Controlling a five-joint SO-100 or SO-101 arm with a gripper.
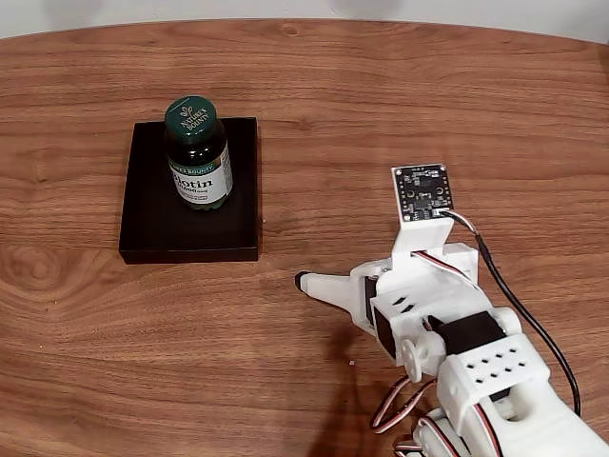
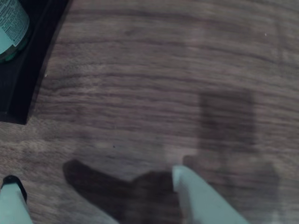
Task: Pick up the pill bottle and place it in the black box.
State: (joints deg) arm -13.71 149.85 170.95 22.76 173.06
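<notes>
Wood-grain tabletop (image 1: 381, 114) fills almost the whole fixed view, with a strip of pale wall along the top edge. At upper left of that view sits the black box (image 1: 152, 228), a shallow matte tray with low walls, and the pill bottle (image 1: 198, 152) stands upright inside it, toward the tray's far side, its dark green cap printed in white and its white and green label facing the camera. The white arm (image 1: 476, 371) enters from the lower right corner of the fixed view, carrying a small square circuit board (image 1: 422, 190) on a bracket above it and a black cable (image 1: 523, 314) running back along its right side. The gripper (image 1: 314, 284) points left toward the tray from the lower middle of the frame, its dark-tipped finger clear of the box with bare wood between them. In the wrist view the box (image 2: 23, 88) takes the upper left corner, with the bottle (image 2: 11, 28) showing its label at the very edge. Two white fingertips rise from the bottom of that view, one at lower left and one at lower centre, spread well apart with nothing but wood and their shadow between them, so the claw (image 2: 93, 186) is parted and empty.
</notes>
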